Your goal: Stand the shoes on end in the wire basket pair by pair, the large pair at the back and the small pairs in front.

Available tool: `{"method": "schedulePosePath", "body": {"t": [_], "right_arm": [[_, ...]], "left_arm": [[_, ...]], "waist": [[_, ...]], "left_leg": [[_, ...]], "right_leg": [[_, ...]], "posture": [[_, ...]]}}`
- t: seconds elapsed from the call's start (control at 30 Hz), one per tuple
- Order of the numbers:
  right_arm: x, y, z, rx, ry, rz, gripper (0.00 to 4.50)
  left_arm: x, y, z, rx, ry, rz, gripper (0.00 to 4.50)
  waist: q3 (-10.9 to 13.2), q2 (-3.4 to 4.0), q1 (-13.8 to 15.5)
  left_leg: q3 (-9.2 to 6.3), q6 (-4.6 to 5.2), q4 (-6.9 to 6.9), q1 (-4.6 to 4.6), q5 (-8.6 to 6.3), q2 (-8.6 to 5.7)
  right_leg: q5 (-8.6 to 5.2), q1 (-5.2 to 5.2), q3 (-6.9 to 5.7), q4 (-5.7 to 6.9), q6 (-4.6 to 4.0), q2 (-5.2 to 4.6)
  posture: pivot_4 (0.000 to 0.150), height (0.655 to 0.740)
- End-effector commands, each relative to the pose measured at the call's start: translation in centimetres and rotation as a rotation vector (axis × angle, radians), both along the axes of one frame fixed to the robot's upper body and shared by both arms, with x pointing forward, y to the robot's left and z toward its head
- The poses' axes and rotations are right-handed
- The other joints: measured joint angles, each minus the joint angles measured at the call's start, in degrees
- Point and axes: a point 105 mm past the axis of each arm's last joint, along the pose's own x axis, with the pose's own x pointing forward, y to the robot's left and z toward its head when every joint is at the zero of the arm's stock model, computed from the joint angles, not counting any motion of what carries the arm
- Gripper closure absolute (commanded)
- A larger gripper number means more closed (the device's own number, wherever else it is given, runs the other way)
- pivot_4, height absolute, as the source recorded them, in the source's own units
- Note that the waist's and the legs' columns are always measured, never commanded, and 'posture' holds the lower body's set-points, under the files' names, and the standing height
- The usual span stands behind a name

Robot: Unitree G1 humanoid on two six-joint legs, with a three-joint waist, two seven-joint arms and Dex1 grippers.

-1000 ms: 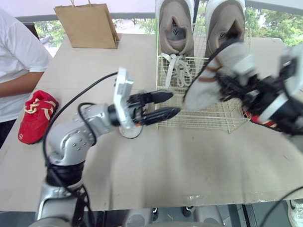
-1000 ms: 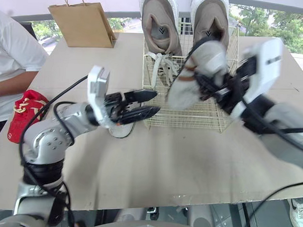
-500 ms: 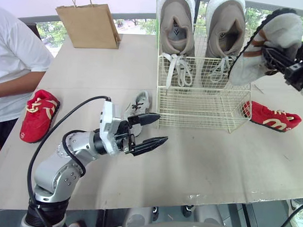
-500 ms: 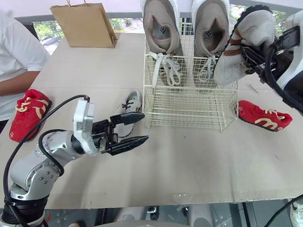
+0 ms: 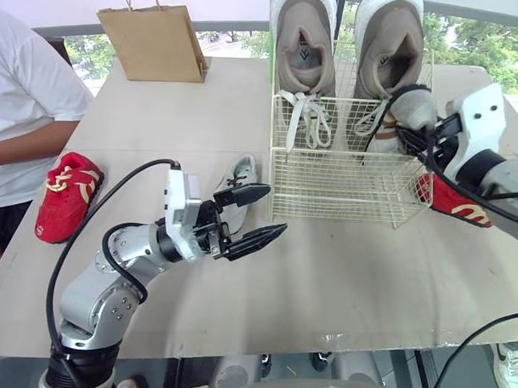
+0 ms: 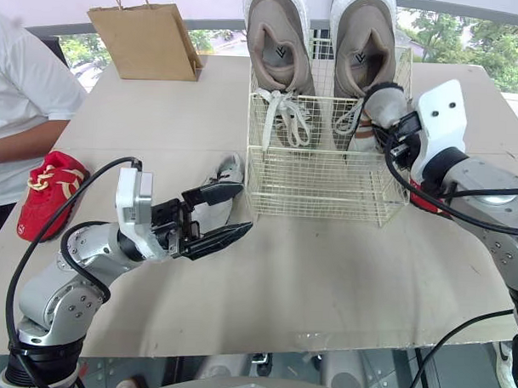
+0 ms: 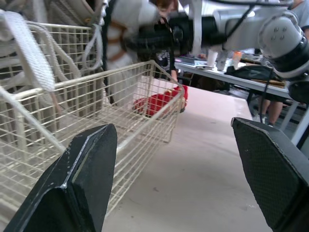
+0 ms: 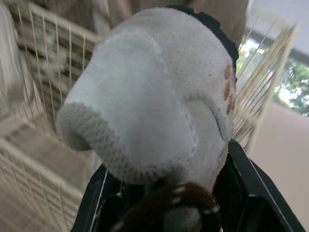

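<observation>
Item: small grey shoe (image 5: 413, 104), likely light, soft-topped; grip across stiffer sole. Clamped by right gripper (image 5: 418, 138) at two o'clock of basket (image 5: 344, 199); left gripper (image 5: 256, 216) wide open, empty.

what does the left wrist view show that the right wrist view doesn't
Left wrist view: the left gripper, open, and a red shoe on the table beyond the wire basket. Right wrist view: the small grey shoe up close, greenery behind. Both: the wire basket and the right gripper clamping the small grey shoe.
</observation>
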Motion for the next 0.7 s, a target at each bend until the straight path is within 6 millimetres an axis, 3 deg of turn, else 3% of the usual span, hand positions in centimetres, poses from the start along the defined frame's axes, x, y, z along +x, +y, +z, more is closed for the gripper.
{"method": "schedulePosePath", "body": {"t": [0.03,0.1,0.13,0.2,0.4,0.53,0.63,0.7], "right_arm": [[-0.2,0.4,-0.4,0.039,0.073,0.073,2.13],[-0.6,0.2,0.0,0.106,0.110,0.106,1.31],[-0.9,0.0,0.3,0.122,0.118,0.119,0.69],[-1.9,-0.2,1.0,0.135,0.110,0.147,0.07],[-4.4,-0.8,2.2,0.131,0.043,0.194,0.07],[-7.7,-0.5,4.7,0.131,-0.077,0.348,0.07],[-11.8,1.3,4.3,0.092,-0.049,0.590,0.07],[-13.3,2.5,3.4,0.049,-0.018,0.690,0.07]], "left_arm": [[-0.5,-0.4,1.1,-0.008,-0.067,-0.004,0.41],[-0.5,-0.4,1.3,-0.012,-0.074,-0.002,0.41],[-0.5,-0.4,1.4,-0.013,-0.075,-0.001,0.41],[-0.5,-0.3,1.4,-0.016,-0.073,0.008,0.41],[0.0,0.2,1.3,-0.037,-0.041,0.064,0.41],[2.4,4.5,0.5,-0.100,0.162,0.256,0.41],[4.0,8.0,-0.6,-0.046,0.354,0.342,0.41],[4.8,9.7,-1.2,0.021,0.451,0.361,0.41]], "waist": [[-0.03,-0.04,-0.02],[-0.03,-0.04,0.01],[-0.03,-0.04,0.03],[-0.03,-0.04,0.19],[-0.02,-0.03,0.26],[-0.02,-0.02,0.13],[-0.02,-0.02,-0.05],[-0.01,-0.03,-0.01]], "left_leg": [[-0.02,0.00,0.00,0.02,0.00,0.00],[-0.05,0.21,0.00,0.09,-0.13,0.03],[-0.09,0.23,0.00,0.09,-0.14,0.04],[-0.12,0.23,0.00,0.08,-0.14,0.04],[-0.12,0.24,0.00,0.04,-0.14,0.01],[-0.17,0.24,0.00,0.06,-0.14,0.06],[-0.20,0.24,0.00,0.13,-0.15,0.25],[-0.21,0.23,0.00,0.19,-0.15,0.30]], "right_leg": [[0.00,0.02,-0.02,0.00,0.01,0.01],[-0.02,0.09,-0.05,0.00,0.01,0.04],[-0.02,0.10,-0.08,0.01,0.01,0.05],[-0.01,0.11,-0.12,0.01,0.00,0.03],[0.06,0.10,-0.12,-0.02,-0.10,0.00],[-0.02,0.10,-0.10,0.01,0.05,0.03],[0.08,0.14,-0.15,0.02,0.26,0.24],[0.07,0.19,-0.17,0.02,0.25,0.27]], "posture": [[0.150,0.7400],[0.150,0.7400],[0.150,0.7400],[0.150,0.7400],[0.150,0.7400],[0.150,0.7400],[0.150,0.7400],[0.150,0.7400]]}}
